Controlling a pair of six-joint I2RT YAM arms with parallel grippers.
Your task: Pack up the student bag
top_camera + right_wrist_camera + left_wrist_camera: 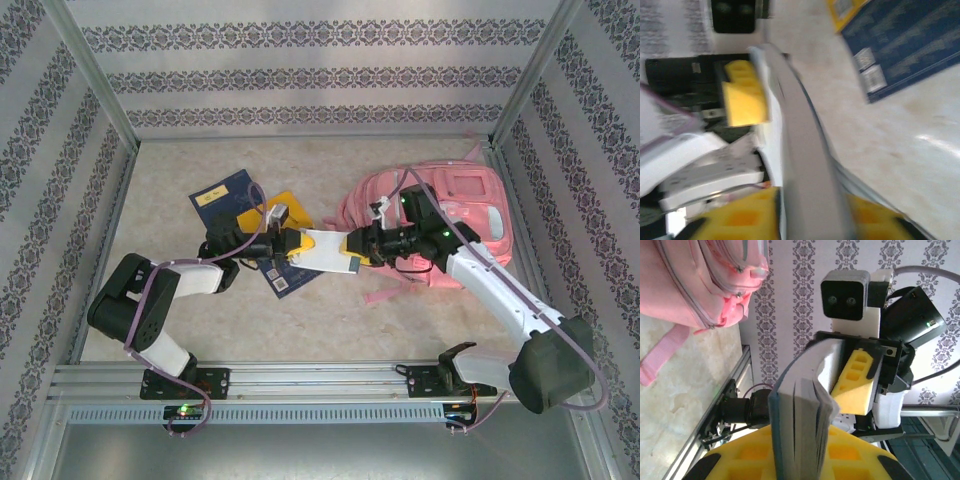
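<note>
Books at left: two dark blue paperback booklets (225,197) flat on the beige table (330,320). Next, left gripper (292,243) clamped on one end of a thin pale book (325,250), right gripper (356,250) opening to let go of the other. Big pink fabric backpack (470,200) lying back right, contents hidden, can't tell.

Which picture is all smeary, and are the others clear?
Right wrist view: smeary all over, the thin white book and dark blue booklet both fuzzy, a shiny glare patch on the pale table. Left wrist view: sharp, the book's pages crisp. Top external view: clear, evenly lit.
</note>
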